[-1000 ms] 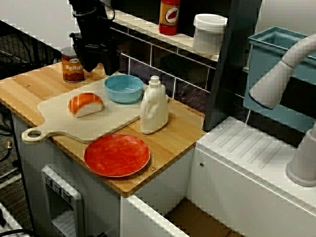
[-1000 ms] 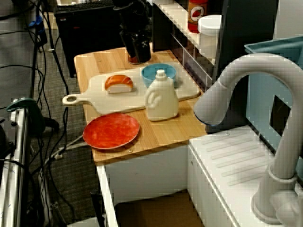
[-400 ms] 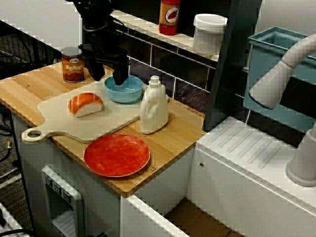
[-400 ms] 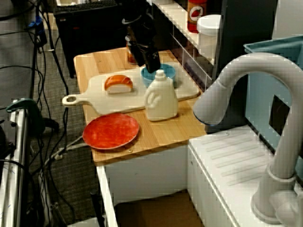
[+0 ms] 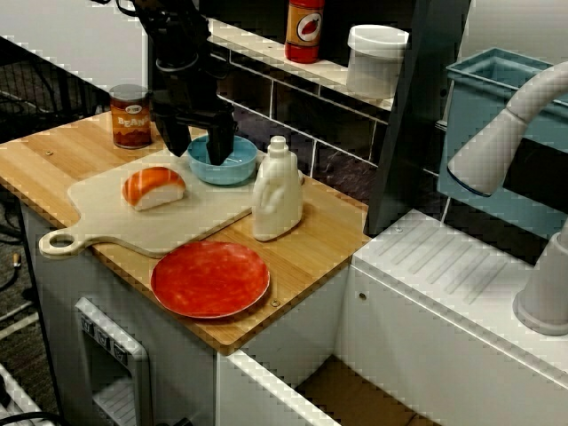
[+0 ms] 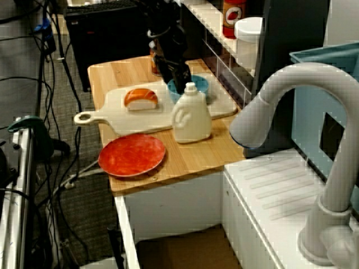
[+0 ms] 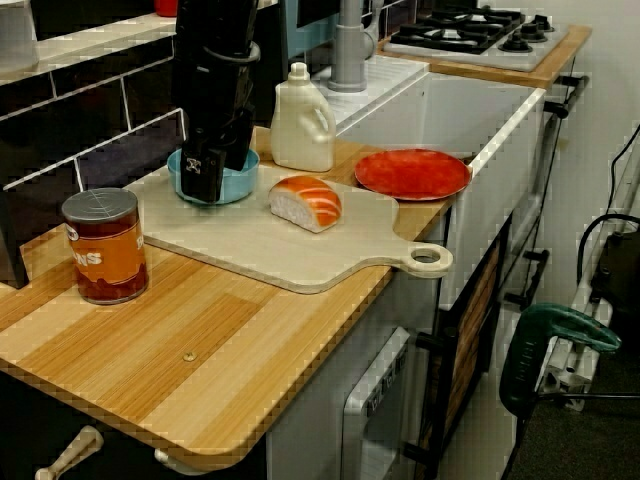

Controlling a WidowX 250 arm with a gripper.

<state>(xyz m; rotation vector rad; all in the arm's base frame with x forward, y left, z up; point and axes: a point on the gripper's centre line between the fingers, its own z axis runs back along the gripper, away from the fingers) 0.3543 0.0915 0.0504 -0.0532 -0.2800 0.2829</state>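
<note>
My black gripper (image 5: 197,146) hangs open over the left rim of a blue bowl (image 5: 232,164). One finger reaches down inside the bowl and the other stands outside it, on the can's side. From the sink end, the gripper (image 6: 179,84) covers the bowl's (image 6: 197,84) near edge. In the low view from the can end, the gripper (image 7: 205,180) hides the bowl's (image 7: 237,181) middle. The bowl rests at the back of a pale cutting board (image 5: 177,226). An orange and white salmon sushi piece (image 5: 153,187) lies on the board, left of the bowl.
A white jug (image 5: 277,191) stands right of the bowl. A red plate (image 5: 210,279) lies near the counter's front edge. A bean can (image 5: 131,116) stands at the back left. The shelf behind holds a red bottle (image 5: 304,31) and a white tub (image 5: 376,60). Further right is a sink with a faucet (image 5: 515,124).
The gripper has moved right, from beside the can to the blue bowl, and has come down over the bowl's rim. Nothing else has shifted.
</note>
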